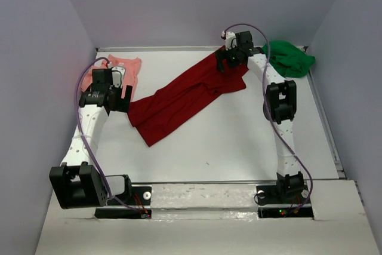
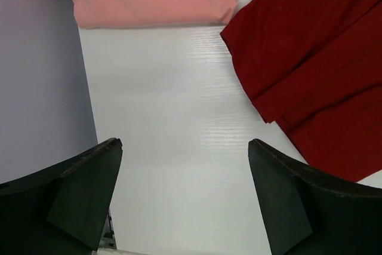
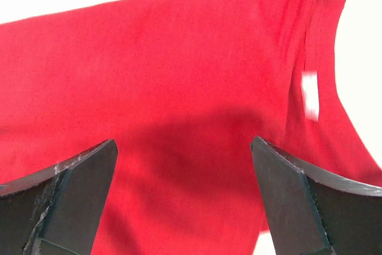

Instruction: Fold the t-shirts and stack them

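Soft dark red shirt [image 1: 185, 97] in a long rumpled diagonal band across smooth white table [image 1: 239, 141], flat pink shirt [image 1: 128, 67] far left, crumpled green shirt [image 1: 289, 58] far right; left claw [image 2: 185, 147] down-turned, gaping empty just beside the pink, right claw [image 3: 185, 144] likewise over red cloth.

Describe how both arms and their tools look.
The left arm and right arm have white links, chunky black joint housings and a purple cable looping alongside. The left tool and right tool each have two black wedge-shaped fingers with scuffed edges.
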Robot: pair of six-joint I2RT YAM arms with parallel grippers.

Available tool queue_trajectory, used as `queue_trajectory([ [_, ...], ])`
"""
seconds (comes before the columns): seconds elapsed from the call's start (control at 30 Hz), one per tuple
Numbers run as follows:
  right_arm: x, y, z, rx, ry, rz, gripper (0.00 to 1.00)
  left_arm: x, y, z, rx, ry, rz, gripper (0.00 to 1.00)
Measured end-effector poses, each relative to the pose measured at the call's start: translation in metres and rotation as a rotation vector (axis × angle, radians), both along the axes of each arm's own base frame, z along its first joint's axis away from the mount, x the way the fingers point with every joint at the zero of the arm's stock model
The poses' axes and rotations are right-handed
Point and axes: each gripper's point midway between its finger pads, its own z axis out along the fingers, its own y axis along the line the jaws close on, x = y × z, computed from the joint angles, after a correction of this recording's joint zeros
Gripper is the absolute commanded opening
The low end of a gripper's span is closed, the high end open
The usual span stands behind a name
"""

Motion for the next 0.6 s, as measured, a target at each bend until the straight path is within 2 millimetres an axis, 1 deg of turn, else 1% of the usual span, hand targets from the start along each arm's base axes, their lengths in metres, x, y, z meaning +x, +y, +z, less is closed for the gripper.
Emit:
queue_trajectory([
  [0.03,-0.007,-0.002,0.004,-0.009,0.008,0.003,1.00,0.000,-0.002,0.000,-0.008,0.001,-0.007,0.99],
  [0.13,-0.042,-0.015,0.025,-0.048,0.028,0.012,1.00,-0.001,-0.010,0.000,-0.043,0.001,-0.045,0.99],
  [0.17,-0.053,-0.019,0.049,-0.055,0.000,0.012,1.00,-0.002,-0.014,0.001,-0.058,0.001,-0.062,0.99],
  [0.23,-0.073,-0.028,0.083,-0.069,-0.050,0.010,1.00,-0.005,-0.022,0.004,-0.084,-0.005,-0.104,0.99],
  [0.27,-0.085,-0.033,0.106,-0.074,-0.084,0.007,1.00,-0.007,-0.027,0.006,-0.096,-0.011,-0.129,0.99],
  [0.3,-0.098,-0.039,0.134,-0.079,-0.134,0.000,1.00,-0.009,-0.031,0.009,-0.108,-0.017,-0.157,0.99],
  [0.33,-0.108,-0.043,0.151,-0.084,-0.168,-0.007,1.00,-0.011,-0.037,0.011,-0.120,-0.026,-0.194,0.99],
  [0.37,-0.118,-0.051,0.172,-0.084,-0.207,-0.020,1.00,-0.014,-0.040,0.012,-0.128,-0.029,-0.219,0.99],
  [0.43,-0.139,-0.065,0.211,-0.085,-0.291,-0.047,1.00,-0.021,-0.048,0.010,-0.141,-0.027,-0.273,0.99],
  [0.47,-0.147,-0.073,0.224,-0.084,-0.320,-0.060,1.00,-0.025,-0.052,0.008,-0.148,-0.018,-0.300,0.99],
  [0.5,-0.158,-0.089,0.243,-0.095,-0.363,-0.092,1.00,-0.028,-0.054,0.006,-0.152,-0.008,-0.320,0.99],
  [0.53,-0.165,-0.102,0.255,-0.105,-0.393,-0.124,1.00,-0.029,-0.057,0.004,-0.157,0.000,-0.345,0.99],
  [0.6,-0.178,-0.128,0.271,-0.137,-0.441,-0.190,1.00,-0.033,-0.063,0.000,-0.168,0.023,-0.405,0.99],
])
